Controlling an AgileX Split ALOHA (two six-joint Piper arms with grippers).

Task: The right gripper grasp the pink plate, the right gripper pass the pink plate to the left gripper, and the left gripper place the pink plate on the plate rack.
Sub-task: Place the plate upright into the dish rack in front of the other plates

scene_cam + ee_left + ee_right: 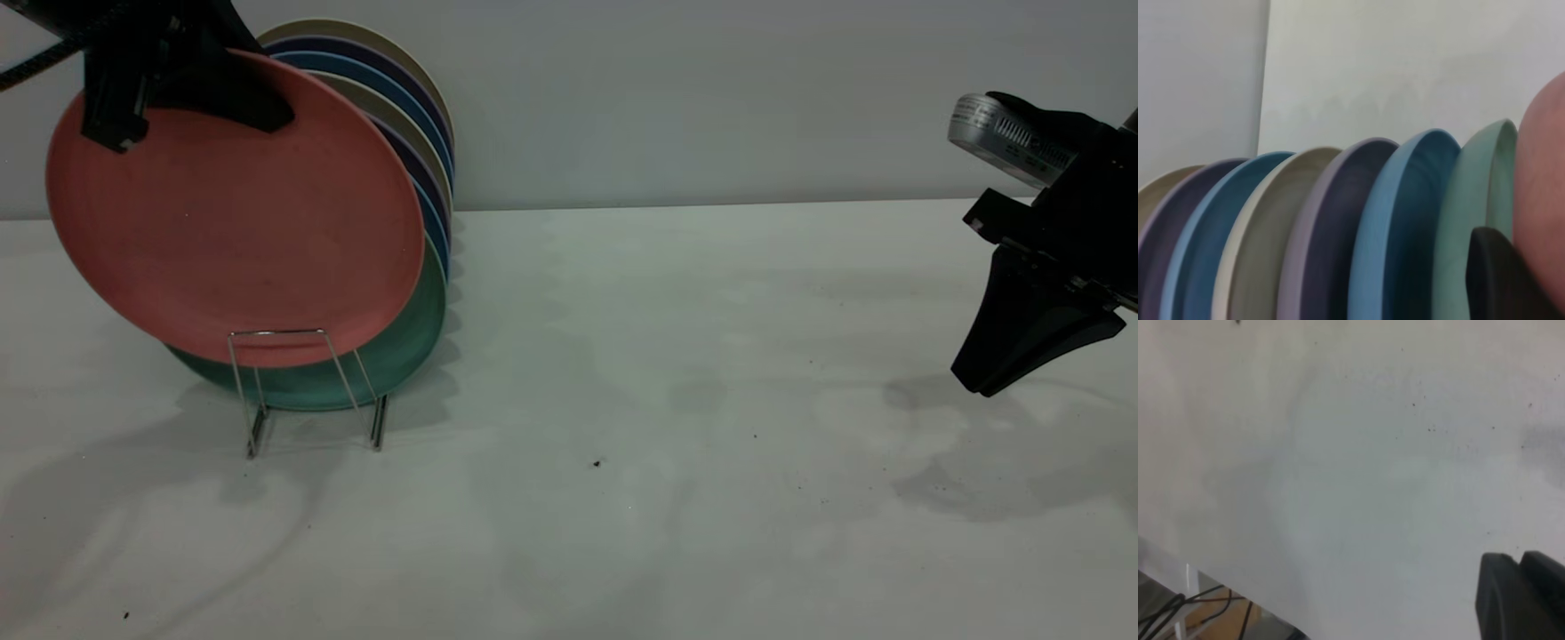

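- The pink plate [236, 213] is in the left part of the exterior view, standing tilted at the front of a row of plates, its face turned toward the camera.
- Its lower edge is behind the front wire loop of the plate rack [307, 391]. I cannot tell if the edge already rests in the rack.
- The left gripper [182, 84] is in the upper left corner of the exterior view and pinches the top rim of the pink plate between its black fingers. One finger lies across the front face of the plate.
- In the left wrist view the pink plate [1541, 200] fills the right edge, and one dark finger [1498, 277] shows at the lower right, against it.
- Directly behind the pink plate stands the green plate [404, 347], and its rim is visible below and to the right of the pink one.
- Behind the green plate there are more plates in the rack: blue, dark purple and beige, all upright and leaning the same way [1338, 233].
- The right gripper [1009, 373] hangs at the right edge of the exterior view, above the white table [667, 444], well apart from the rack. Its fingers point down and are pressed together, with nothing between them.
- The table has some small dark specks.
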